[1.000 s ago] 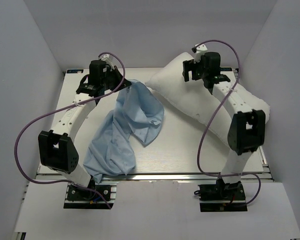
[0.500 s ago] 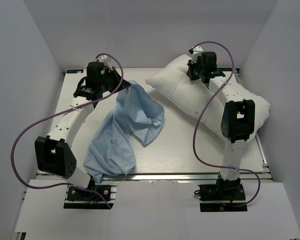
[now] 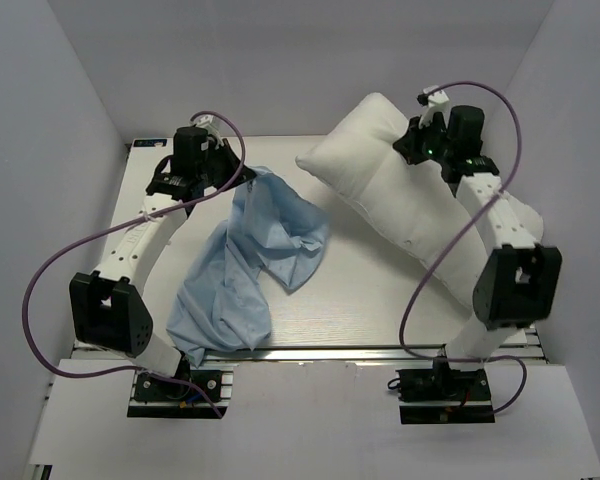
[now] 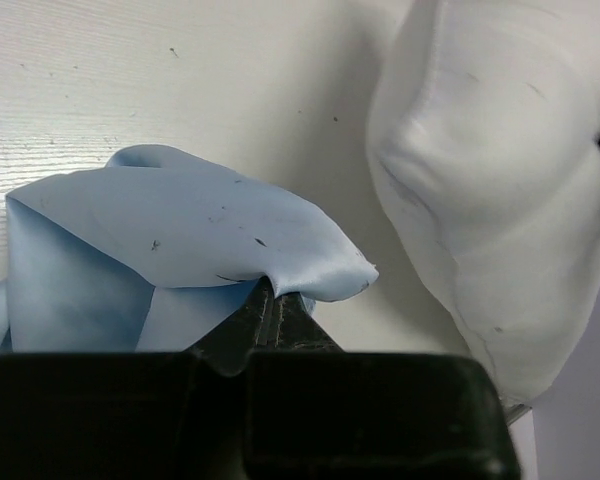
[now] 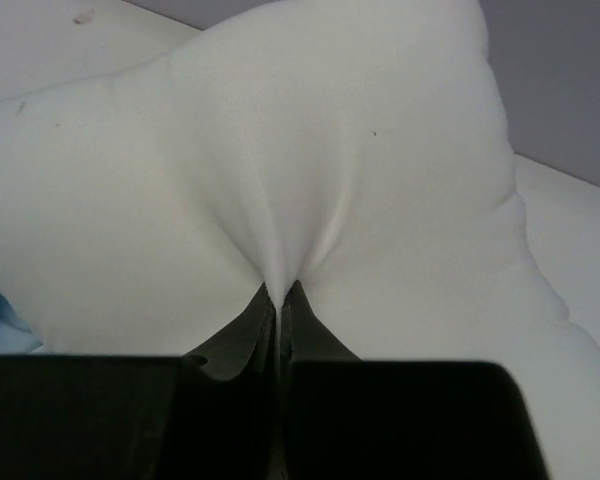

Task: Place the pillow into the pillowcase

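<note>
The plump white pillow [image 3: 400, 200] lies slantwise across the back right of the table, and it fills the right wrist view [image 5: 310, 150]. My right gripper [image 3: 420, 150] is shut on a pinch of the pillow's cover near its far edge [image 5: 280, 290]. The thin light-blue pillowcase [image 3: 255, 255] trails from the back middle toward the front left edge. My left gripper [image 3: 245, 172] is shut on the pillowcase's upper corner, where a fold of blue cloth [image 4: 180, 230] drapes over its closed fingertips [image 4: 270, 295]. The pillow [image 4: 490, 180] lies to the right of that fold.
The white table [image 3: 360, 300] sits inside grey-lilac walls [image 3: 70, 120] on three sides. Purple cables [image 3: 40, 290] loop from both arms. Both arm bases [image 3: 175, 385] are bolted at the near edge. The pillow overhangs the table's right side.
My right gripper, open a second ago, came down on the pillow and closed on its cover, then shifted right and lifted the pillow's far end. The left arm has barely moved.
</note>
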